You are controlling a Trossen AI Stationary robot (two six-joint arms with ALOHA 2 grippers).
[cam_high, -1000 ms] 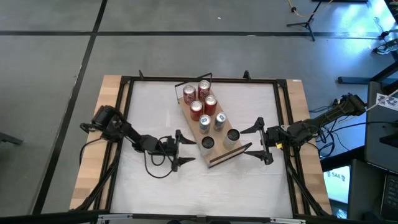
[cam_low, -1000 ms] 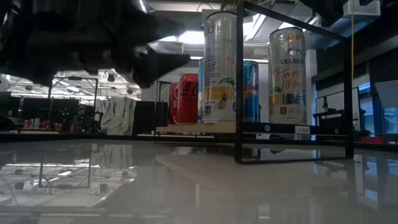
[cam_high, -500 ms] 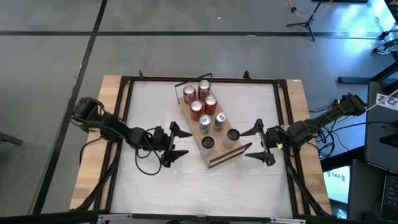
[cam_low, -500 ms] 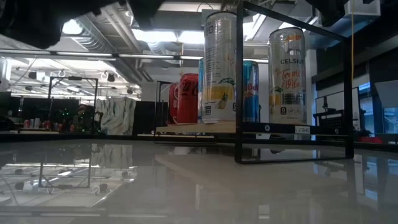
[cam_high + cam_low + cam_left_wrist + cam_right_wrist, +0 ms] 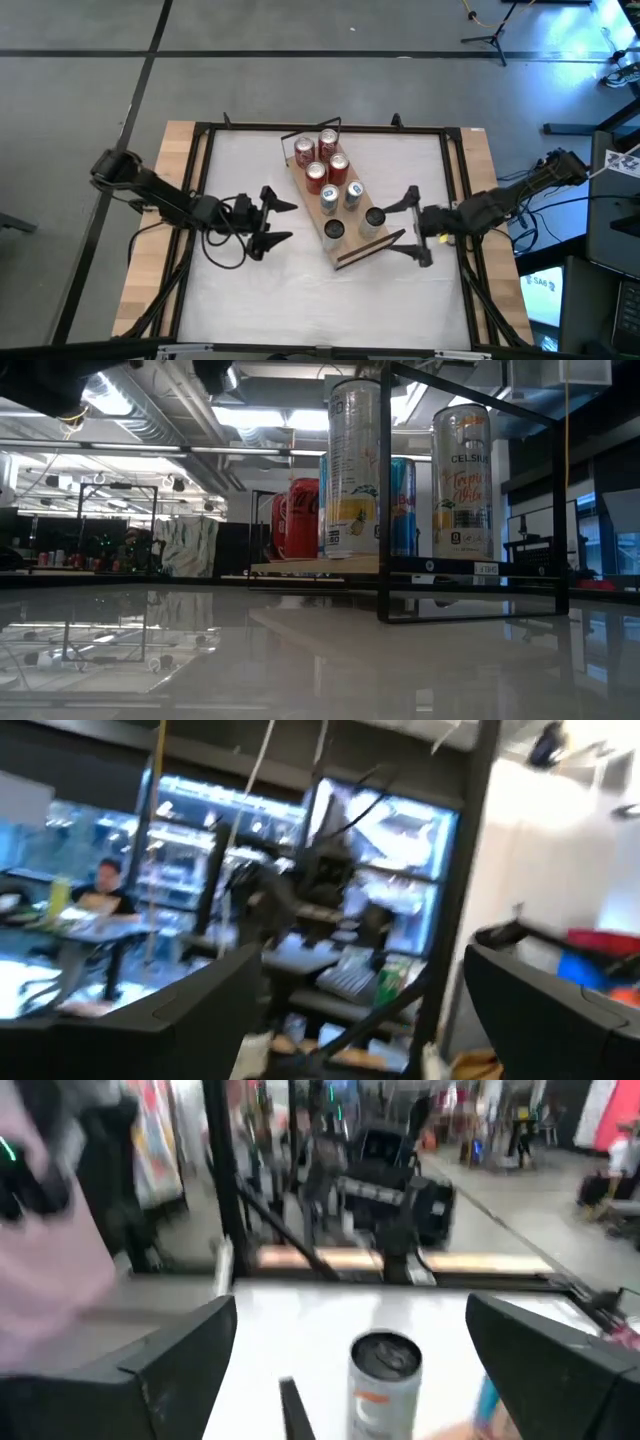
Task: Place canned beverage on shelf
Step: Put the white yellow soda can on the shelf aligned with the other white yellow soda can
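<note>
- High view: the shelf (image 5: 341, 205) lies slantwise across the middle of the white worktop (image 5: 300, 290), a light-wood board with black wire rails at its ends
- Four red cans (image 5: 322, 158) cluster at its far end, two blue-topped cans (image 5: 341, 194) stand mid-board, and two silver cans (image 5: 353, 222) stand at the near end
- The left gripper (image 5: 273, 218) sits over the worktop just left of the shelf, fingers spread wide with nothing between them, clear of every can
- The right gripper (image 5: 413, 225) sits at the shelf's near right end, fingers splayed and released, beside the silver can with the dark top (image 5: 373, 218) but not gripping it
- Low view: two tall silver cans (image 5: 354, 470) stand upright on the board behind the black rail (image 5: 385, 490), with a blue can and the red ones farther back
- Left wrist view: two dark fingers (image 5: 560, 1010) stand far apart, empty, with blurred room and screens beyond
- Right wrist view: the fingers (image 5: 170, 1365) stand parted, and a silver can with orange print (image 5: 385, 1383) stands upright between them but farther ahead, untouched
</note>
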